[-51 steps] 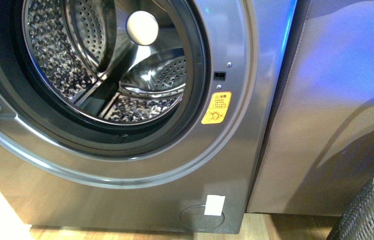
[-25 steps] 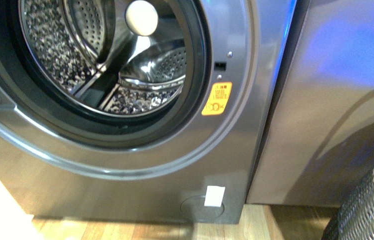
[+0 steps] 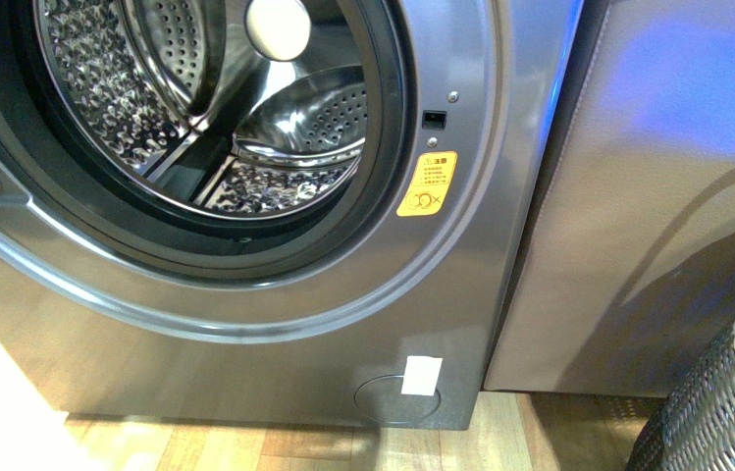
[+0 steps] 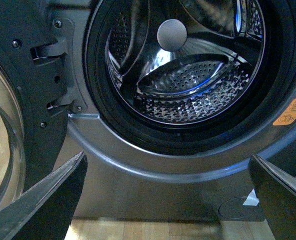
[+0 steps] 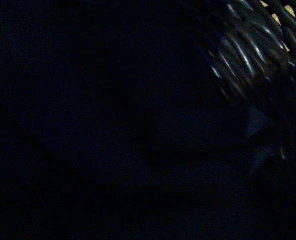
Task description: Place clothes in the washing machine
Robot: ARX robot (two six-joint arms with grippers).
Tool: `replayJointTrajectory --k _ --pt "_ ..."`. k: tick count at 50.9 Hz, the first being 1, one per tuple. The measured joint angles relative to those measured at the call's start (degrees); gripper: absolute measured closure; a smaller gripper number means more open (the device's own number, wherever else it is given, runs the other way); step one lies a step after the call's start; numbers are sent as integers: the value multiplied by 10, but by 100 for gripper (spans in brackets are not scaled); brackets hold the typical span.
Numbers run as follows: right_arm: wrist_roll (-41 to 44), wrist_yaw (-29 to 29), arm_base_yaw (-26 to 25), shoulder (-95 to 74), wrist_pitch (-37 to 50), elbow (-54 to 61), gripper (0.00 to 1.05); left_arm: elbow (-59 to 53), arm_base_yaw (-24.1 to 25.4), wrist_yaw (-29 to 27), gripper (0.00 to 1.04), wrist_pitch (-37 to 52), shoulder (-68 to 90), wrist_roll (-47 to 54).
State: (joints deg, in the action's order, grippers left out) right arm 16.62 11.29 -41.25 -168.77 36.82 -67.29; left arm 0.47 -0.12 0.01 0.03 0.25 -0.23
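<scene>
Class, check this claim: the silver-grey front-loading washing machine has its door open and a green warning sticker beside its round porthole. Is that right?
No. The warning sticker on the silver-grey washing machine is yellow, as the front view shows; the rest holds.

Washing machine (image 4: 138, 185) straight ahead of my left gripper (image 4: 166, 157); door (image 4: 18, 100) to its left, cabinet (image 3: 657, 196) then basket (image 3: 721, 407) to its right.
</scene>
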Motion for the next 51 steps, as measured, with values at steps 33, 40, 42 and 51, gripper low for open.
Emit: replayJointTrajectory --k 33,40,42,51 --pt "-10 -28 -12 28 10 29 76 0 0 0 7 0 0 0" --pt "-20 -30 -14 72 31 78 95 0 0 0 7 0 0 0" --pt "-22 -25 -13 91 41 94 96 0 0 0 7 0 0 0" --pt "-38 18 -5 223 85 184 96 0 0 0 7 0 0 0"
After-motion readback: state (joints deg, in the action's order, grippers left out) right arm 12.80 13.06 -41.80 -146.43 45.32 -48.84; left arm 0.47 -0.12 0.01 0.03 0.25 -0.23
